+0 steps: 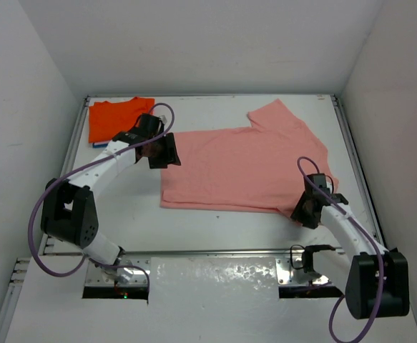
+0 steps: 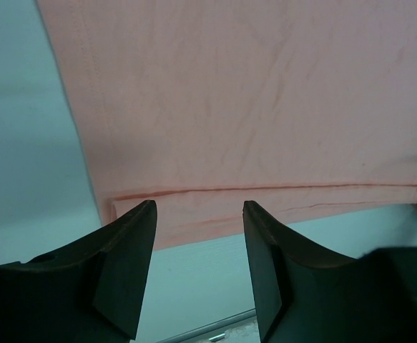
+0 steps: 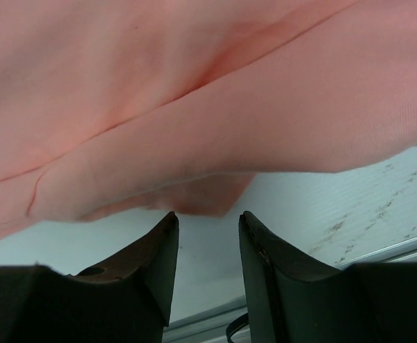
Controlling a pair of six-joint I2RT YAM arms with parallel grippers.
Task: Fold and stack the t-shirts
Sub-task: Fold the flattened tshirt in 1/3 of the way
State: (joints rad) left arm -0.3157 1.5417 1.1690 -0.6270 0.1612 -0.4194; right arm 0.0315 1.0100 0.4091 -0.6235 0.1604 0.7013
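Orange t-shirt (image 1: 116,118) is folded at the desk's (image 1: 126,207) far-left corner; pink t-shirt (image 1: 237,168), judged half-folded, is flanked by left pincer (image 1: 164,151) and right pincer (image 1: 307,209), both apart.

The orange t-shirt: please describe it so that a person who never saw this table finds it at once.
Start from the white table and go to its far left corner. There lies a folded orange t-shirt, with a thin blue edge showing under its near side. Unlike it, the pale pink t-shirt beside it is large and spread out.
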